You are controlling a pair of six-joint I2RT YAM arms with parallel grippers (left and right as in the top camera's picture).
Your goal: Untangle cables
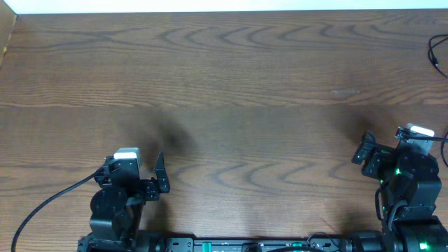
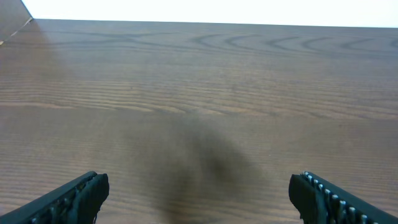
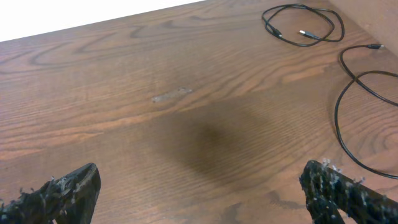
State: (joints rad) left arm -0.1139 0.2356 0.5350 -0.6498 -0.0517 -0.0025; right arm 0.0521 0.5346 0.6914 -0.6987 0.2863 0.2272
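Observation:
A thin black cable [image 3: 303, 25] lies coiled in a small loop, plug end inside it, at the far right of the table in the right wrist view. A second black cord [image 3: 348, 112] with a small plug curves in a wide arc nearer my right gripper [image 3: 200, 174]. In the overhead view only a bit of black cable [image 1: 435, 52] shows at the right edge. The right gripper [image 1: 404, 147] stands open above bare wood, well short of the cords. My left gripper [image 1: 133, 164] sits at the near left, open over bare wood [image 2: 199, 183].
The wooden table [image 1: 231, 84] spreads between and beyond both arms. A thick black wire [image 1: 49, 199] trails from the left wrist camera toward the front left corner. A pale scuff [image 3: 172, 94] marks the wood ahead of the right gripper.

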